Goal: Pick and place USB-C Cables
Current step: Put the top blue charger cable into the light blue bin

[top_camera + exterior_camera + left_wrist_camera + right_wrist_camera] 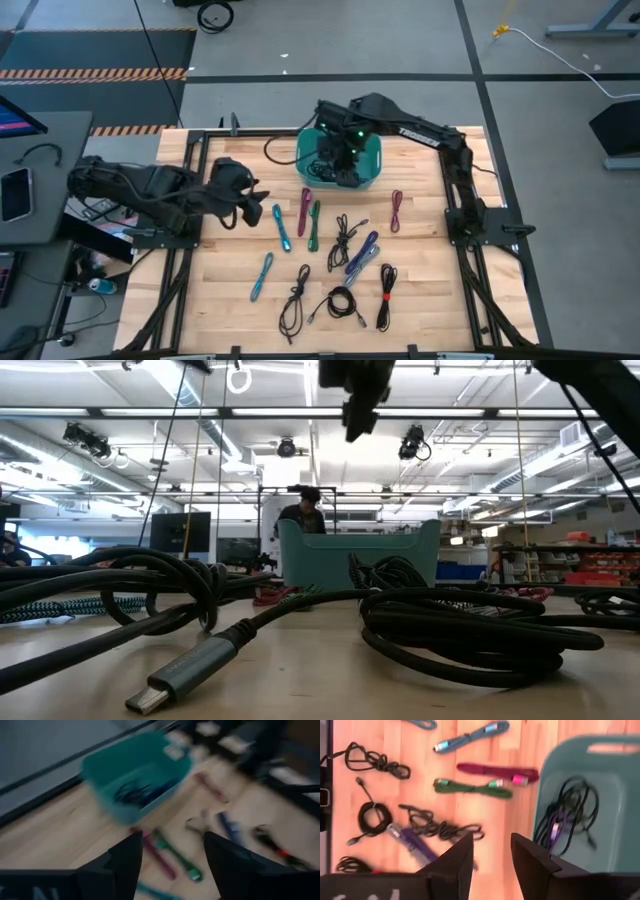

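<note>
A few cables already lie in the teal bin (371,167) at the far side of the table (220,300): black ones and a purple one (554,831). Most USB-C cables (345,245) still lie spread on the wood, so a lot is left. The right gripper (343,160) hangs over the bin, jaws apart and empty. The left gripper (258,203) is moving at the left, jaws wide, holding nothing.
</note>
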`<action>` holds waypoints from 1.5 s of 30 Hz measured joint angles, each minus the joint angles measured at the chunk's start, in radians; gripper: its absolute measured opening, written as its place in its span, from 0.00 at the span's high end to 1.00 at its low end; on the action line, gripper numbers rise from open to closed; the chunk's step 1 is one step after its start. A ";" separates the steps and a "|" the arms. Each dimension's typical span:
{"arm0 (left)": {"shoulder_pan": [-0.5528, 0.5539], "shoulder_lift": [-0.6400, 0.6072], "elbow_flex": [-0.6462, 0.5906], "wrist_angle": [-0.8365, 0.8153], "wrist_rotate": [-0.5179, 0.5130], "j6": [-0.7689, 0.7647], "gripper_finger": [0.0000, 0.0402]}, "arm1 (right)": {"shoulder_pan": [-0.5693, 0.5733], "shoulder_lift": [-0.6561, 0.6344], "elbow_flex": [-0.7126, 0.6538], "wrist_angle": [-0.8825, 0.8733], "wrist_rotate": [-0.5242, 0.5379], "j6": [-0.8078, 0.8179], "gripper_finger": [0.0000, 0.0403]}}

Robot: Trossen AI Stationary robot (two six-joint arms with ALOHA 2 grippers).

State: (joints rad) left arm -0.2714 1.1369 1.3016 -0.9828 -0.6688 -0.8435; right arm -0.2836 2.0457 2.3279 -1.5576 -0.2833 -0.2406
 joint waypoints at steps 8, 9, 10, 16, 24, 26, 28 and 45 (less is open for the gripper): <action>0.025 0.131 0.001 -0.225 -0.008 -0.372 0.49 | 0.049 -0.085 -0.001 -0.014 0.015 0.119 0.66; 0.026 0.157 0.000 -0.251 0.010 -0.407 0.49 | 0.055 -0.094 -0.001 -0.014 0.026 0.126 0.66; 0.027 0.186 0.000 -0.264 0.032 -0.434 0.50 | 0.059 -0.103 -0.001 -0.014 0.035 0.133 0.66; 0.033 0.364 0.001 -0.299 0.172 -0.492 0.50 | 0.066 -0.158 -0.001 -0.014 0.059 0.145 0.66; 0.033 0.561 0.001 -0.291 0.287 -0.588 0.50 | 0.066 -0.215 -0.001 -0.014 0.081 0.145 0.66; 0.033 0.598 0.001 -0.281 0.314 -0.622 0.49 | 0.066 -0.222 -0.001 -0.014 0.081 0.135 0.66; 0.034 0.630 0.001 -0.266 0.333 -0.662 0.49 | 0.066 -0.230 -0.001 -0.014 0.081 0.118 0.66; 0.143 0.679 0.000 -0.060 0.411 -0.738 0.50 | 0.067 -0.234 -0.001 -0.014 0.080 0.019 0.66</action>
State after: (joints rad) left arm -0.1287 1.8156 1.3018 -1.0426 -0.2581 -1.5818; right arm -0.2169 1.8114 2.3268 -1.5711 -0.2031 -0.2217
